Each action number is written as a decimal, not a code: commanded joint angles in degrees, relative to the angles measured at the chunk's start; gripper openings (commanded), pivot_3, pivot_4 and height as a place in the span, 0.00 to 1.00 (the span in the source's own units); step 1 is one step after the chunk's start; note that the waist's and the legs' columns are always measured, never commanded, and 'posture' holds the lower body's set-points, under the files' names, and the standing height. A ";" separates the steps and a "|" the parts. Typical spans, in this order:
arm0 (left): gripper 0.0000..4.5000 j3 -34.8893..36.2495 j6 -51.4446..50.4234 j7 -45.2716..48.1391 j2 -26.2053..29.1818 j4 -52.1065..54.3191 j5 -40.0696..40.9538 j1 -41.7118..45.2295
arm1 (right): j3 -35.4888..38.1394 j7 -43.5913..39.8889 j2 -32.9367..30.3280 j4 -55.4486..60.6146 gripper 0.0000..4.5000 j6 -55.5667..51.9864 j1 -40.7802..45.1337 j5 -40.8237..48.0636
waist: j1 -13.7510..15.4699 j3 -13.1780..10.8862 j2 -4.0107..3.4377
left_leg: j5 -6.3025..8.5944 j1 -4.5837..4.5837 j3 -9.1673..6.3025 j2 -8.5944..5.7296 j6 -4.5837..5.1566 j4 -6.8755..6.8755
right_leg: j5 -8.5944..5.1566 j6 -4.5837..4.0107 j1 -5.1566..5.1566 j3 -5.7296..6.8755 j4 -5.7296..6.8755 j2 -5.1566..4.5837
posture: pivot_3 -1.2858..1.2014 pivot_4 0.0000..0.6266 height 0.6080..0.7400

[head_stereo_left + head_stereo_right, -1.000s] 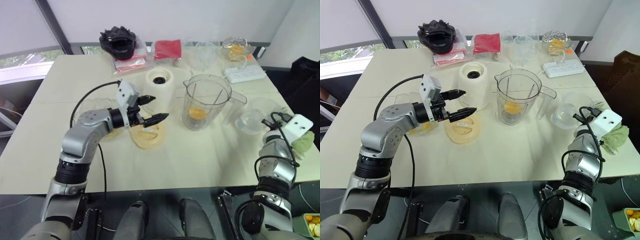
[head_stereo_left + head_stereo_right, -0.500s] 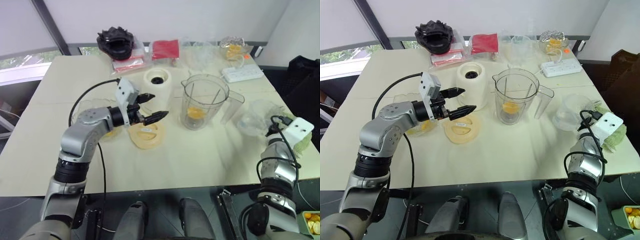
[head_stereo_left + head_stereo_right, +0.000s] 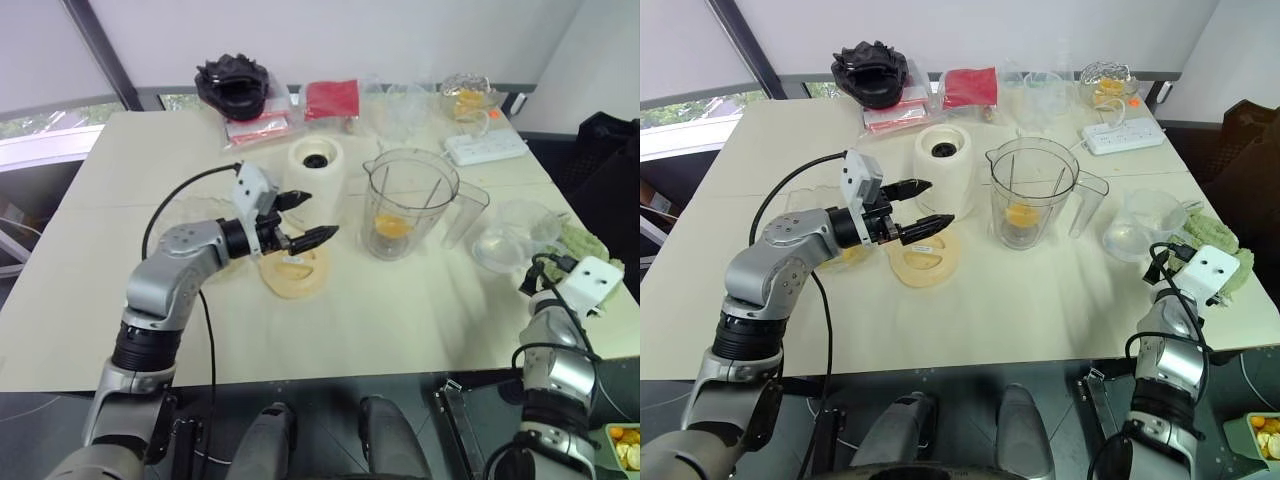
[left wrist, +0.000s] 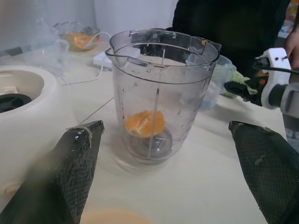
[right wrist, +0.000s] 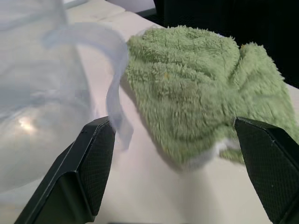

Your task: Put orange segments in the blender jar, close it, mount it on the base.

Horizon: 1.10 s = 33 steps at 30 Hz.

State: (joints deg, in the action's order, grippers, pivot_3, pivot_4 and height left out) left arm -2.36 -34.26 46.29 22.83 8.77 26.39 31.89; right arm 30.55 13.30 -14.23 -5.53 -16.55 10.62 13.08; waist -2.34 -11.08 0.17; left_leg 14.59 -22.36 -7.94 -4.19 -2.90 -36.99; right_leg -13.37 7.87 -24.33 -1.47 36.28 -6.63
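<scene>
On the pale table [image 3: 400, 320], as your head camera sees it, the blender jar [image 3: 412, 203] stands upright near the middle with an orange segment [image 3: 395, 226] lying at its bottom, and the base [image 3: 318, 170] sits just to its left, a little farther away, its dark socket facing up. Your left gripper [image 3: 305, 218] hovers level over a flat pale-yellow lid [image 3: 296, 270], pointing right toward the jar, its two black fingers spread apart and grasping nothing. At the right edge of the table you see your right arm beside a clear plastic container [image 3: 510, 234], with a green cloth [image 3: 580, 245] just to the right of it; a white power strip [image 3: 487, 147] lies at the far right. From your left wrist, the jar [image 4: 161, 93] stands straight ahead between the two parted fingers [image 4: 74, 172], the segment [image 4: 145, 123] resting against the dark blade hub, and the cream base [image 4: 28, 116] rises on one side. From your right wrist, the right gripper [image 5: 182, 179] is released too, fingers wide with nothing between them, looking onto the green cloth [image 5: 201, 93] and the clear container [image 5: 46, 84] beside it, both on the table.
</scene>
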 commanded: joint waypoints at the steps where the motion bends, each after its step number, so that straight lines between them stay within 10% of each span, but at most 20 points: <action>1: 1.00 -0.24 2.10 0.74 -0.12 -0.27 -0.01 0.36 | -0.95 -0.69 0.84 12.12 0.91 -4.00 -3.64 1.57 | 0.07 0.01 -0.01 | 0.00 0.00 0.00 0.00 0.00 0.00 | 0.00 0.00 0.00 0.00 0.00 0.00 | 0.52 0.24 1.00; 7: 1.00 0.55 1.83 1.63 1.81 -2.49 0.02 0.78 | 1.08 -9.43 -4.37 34.98 0.91 -20.79 -12.96 14.19 | 0.07 0.02 -0.04 | 0.00 -0.01 -0.02 0.01 0.01 0.00 | -0.01 0.00 0.01 0.00 0.00 0.01 | 0.52 0.24 1.00; 19: 1.00 6.95 -1.07 -1.91 7.29 6.93 2.74 -6.94 | 13.94 -41.88 -38.73 51.97 0.91 -34.52 -24.35 37.22 | 0.72 -0.08 0.40 | 0.12 0.02 0.00 0.10 0.20 -0.06 | -0.03 0.02 0.24 0.07 -0.18 0.04 | 0.52 0.24 1.00; 33: 1.00 7.90 -0.99 -5.87 7.74 9.85 2.93 -9.84 | -8.81 -31.25 -30.61 42.69 0.91 -30.57 -10.32 23.66 | 3.03 -0.06 0.62 | 0.14 -0.07 0.02 0.05 0.20 -0.05 | -0.02 0.00 0.18 0.07 -0.34 -0.07 | 0.52 0.24 1.00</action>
State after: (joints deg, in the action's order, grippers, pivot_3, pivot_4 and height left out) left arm 3.80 -35.61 40.66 29.92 16.12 28.29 22.05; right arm 21.69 -19.28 -45.27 36.76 -48.36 -0.20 38.46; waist 0.69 -11.13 0.79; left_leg 14.73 -22.44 -7.91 -4.14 -2.70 -37.03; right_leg -13.39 7.87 -24.15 -1.40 35.94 -6.70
